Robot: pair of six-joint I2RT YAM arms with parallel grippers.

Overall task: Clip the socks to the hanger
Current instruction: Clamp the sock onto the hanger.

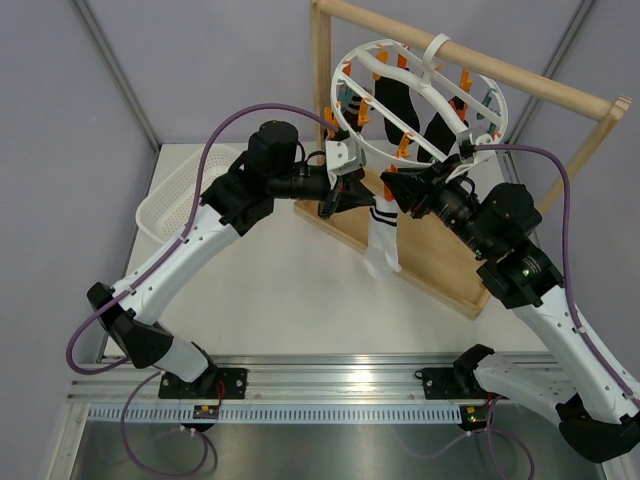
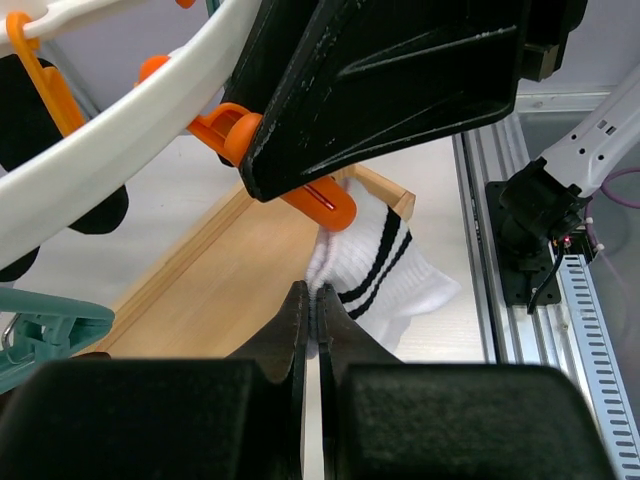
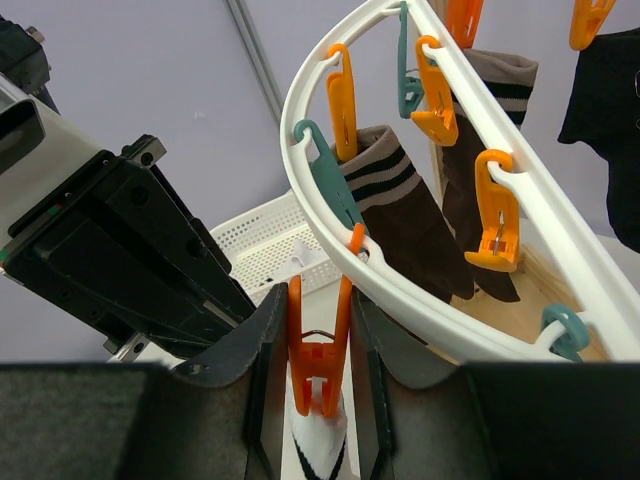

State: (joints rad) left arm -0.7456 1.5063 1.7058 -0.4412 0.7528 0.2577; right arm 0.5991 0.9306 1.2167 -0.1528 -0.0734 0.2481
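Note:
A white sock with black stripes point(image 1: 381, 240) hangs below the round white hanger point(image 1: 350, 140). My left gripper point(image 1: 345, 195) is shut on the sock's top edge point(image 2: 385, 270), its tips point(image 2: 318, 300) pinching the fabric. My right gripper point(image 3: 318, 330) is shut on an orange clip point(image 3: 318, 360) that dangles from the hanger's rim point(image 3: 400, 290), with both handles pressed between its fingers. The sock's top point(image 3: 320, 445) sits at that clip's lower jaws. Dark brown striped socks point(image 3: 400, 220) hang from other clips on the ring.
The hanger hooks over the top bar of a wooden frame stand point(image 1: 330, 100), whose base board point(image 1: 440, 270) lies under the sock. A white mesh basket point(image 1: 175, 195) stands at the left, behind the left arm. Black socks point(image 1: 395, 105) hang inside the ring.

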